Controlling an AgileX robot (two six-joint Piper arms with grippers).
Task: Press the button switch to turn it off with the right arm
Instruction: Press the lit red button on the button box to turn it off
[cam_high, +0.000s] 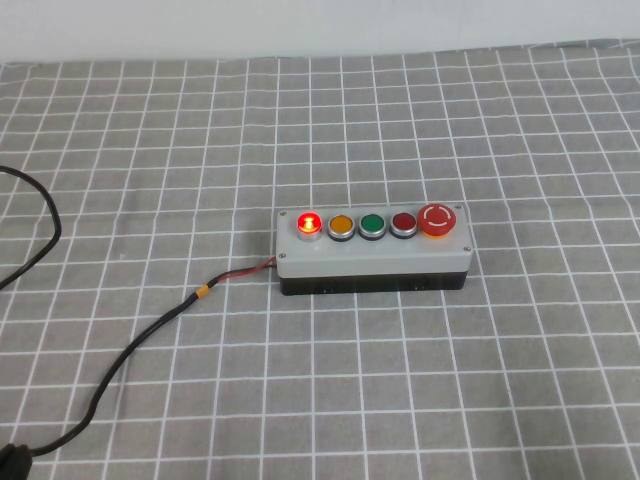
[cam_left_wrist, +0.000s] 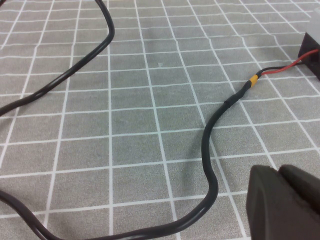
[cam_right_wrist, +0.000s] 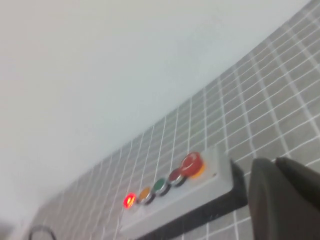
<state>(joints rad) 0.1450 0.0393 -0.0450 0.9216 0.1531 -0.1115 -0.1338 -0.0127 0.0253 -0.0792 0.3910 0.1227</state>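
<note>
A grey button box (cam_high: 372, 254) on a black base lies mid-table in the high view. Along its top run a lit red lamp (cam_high: 309, 222), a yellow button (cam_high: 341, 225), a green button (cam_high: 372, 224), a dark red button (cam_high: 403, 223) and a red mushroom button (cam_high: 438, 219). Only the tip of my left gripper shows in the high view. The right wrist view has the box (cam_right_wrist: 200, 192) with its lamp (cam_right_wrist: 129, 201) glowing, and my right gripper (cam_right_wrist: 274, 164) shut, held off the mushroom-button end of the box. My left gripper (cam_left_wrist: 278, 171) is shut above the cloth, near the cable (cam_left_wrist: 210, 150).
A black cable (cam_high: 130, 345) with a yellow band and red wire runs from the box's left end toward the table's front left. A grey checked cloth (cam_high: 500, 380) covers the table. A white wall (cam_right_wrist: 125, 60) stands behind.
</note>
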